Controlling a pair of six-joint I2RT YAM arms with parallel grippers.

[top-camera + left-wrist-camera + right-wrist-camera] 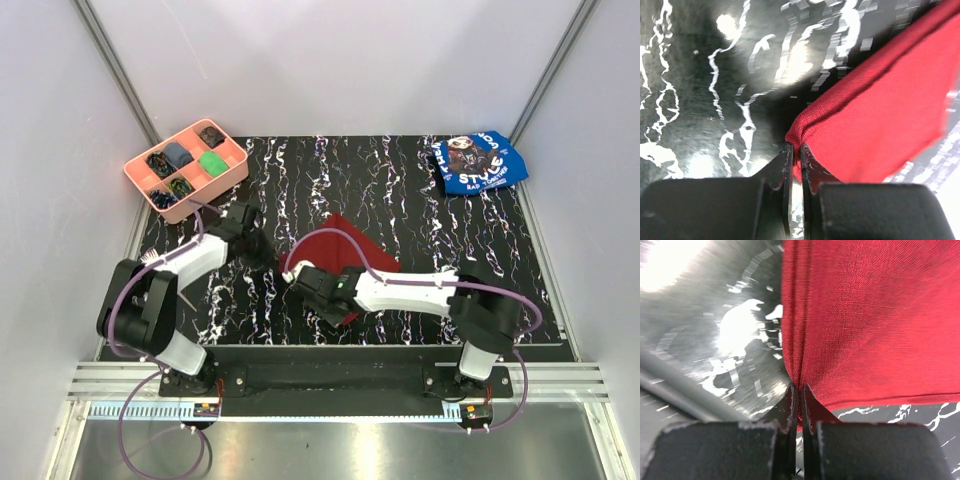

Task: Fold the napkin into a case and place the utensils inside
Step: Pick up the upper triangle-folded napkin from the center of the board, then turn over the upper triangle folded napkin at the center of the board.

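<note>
The dark red napkin (350,238) is laid mid-bench (420,215). One corner is pinched in the left hand (795,150), that arm bent low. A gathered edge is pinched in the right hand (800,390), that arm stretched leftward.

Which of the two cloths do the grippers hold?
The plain dark red napkin in the middle: the left gripper and right gripper pinch it. The blue printed cloth lies apart, far right.
</note>
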